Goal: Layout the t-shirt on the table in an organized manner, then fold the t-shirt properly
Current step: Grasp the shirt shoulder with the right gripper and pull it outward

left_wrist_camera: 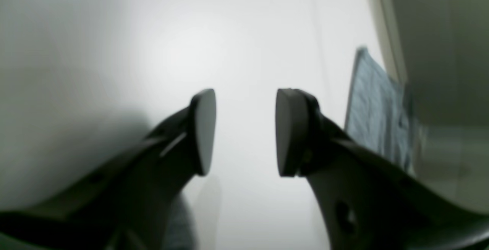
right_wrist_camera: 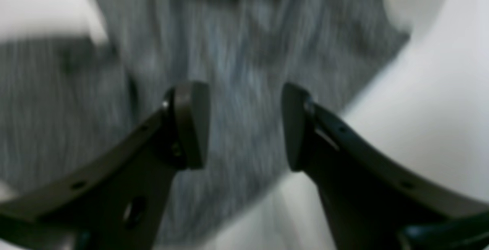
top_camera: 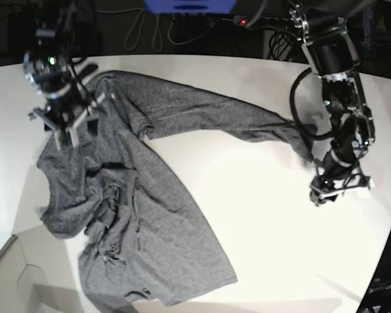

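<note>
The dark grey t-shirt lies rumpled on the white table, its body at the left and one long sleeve stretched to the right. My right gripper is open well above the shirt's upper left part. In the right wrist view the gripper has blurred grey knit between and behind its jaws. My left gripper is open over bare table just past the sleeve end. In the left wrist view the gripper is empty, with part of the shirt's body far off to its right.
A blue object and cables lie beyond the table's curved far edge. The table's near left corner drops to grey floor. In the left wrist view the table edge runs along the right side.
</note>
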Tool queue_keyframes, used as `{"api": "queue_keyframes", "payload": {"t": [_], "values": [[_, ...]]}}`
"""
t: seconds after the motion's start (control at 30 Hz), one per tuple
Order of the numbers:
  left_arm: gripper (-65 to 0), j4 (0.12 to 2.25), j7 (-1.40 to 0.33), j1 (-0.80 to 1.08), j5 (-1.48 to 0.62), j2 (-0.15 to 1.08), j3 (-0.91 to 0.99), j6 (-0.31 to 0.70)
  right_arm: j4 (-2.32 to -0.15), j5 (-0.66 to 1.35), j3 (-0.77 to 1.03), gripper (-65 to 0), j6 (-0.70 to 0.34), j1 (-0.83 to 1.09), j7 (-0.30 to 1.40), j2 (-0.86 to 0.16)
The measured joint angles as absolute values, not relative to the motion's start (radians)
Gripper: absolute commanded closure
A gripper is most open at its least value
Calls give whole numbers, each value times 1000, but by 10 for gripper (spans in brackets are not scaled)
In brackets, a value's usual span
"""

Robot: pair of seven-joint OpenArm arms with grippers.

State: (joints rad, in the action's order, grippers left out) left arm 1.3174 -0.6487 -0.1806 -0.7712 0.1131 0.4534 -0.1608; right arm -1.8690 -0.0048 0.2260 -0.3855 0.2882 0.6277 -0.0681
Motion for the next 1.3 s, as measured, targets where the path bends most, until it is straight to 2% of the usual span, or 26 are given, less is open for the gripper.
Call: {"api": "queue_keyframes", "payload": {"t": [0.27,0.6,0.8,0.97,1.17,1.3], "values": [[-253,1315,-650,-191,-770,110,355,-163,-1566,-6,231,-308,-382,70,625,-70],[-253,1097,-646,-365,-768,109,217,-162,-1573,19,233,-307,-377,207,564,-86],[-253,858,-401,-500,-772,61,31,-162,-1587,39,234,-306,-379,276,511,-103],[-255,677,-213,-603,-783,18,-134,-160,-1678,29,253,-306,-381,330,584,-96],[-256,365,-54,-718,-781,-78,-146,-165,-1765,-10,268,-307,-381,332,631,-94],[-256,297,1,-747,-783,-131,-146,-165,-1795,-7,268,-307,-382,333,632,-93]]}}
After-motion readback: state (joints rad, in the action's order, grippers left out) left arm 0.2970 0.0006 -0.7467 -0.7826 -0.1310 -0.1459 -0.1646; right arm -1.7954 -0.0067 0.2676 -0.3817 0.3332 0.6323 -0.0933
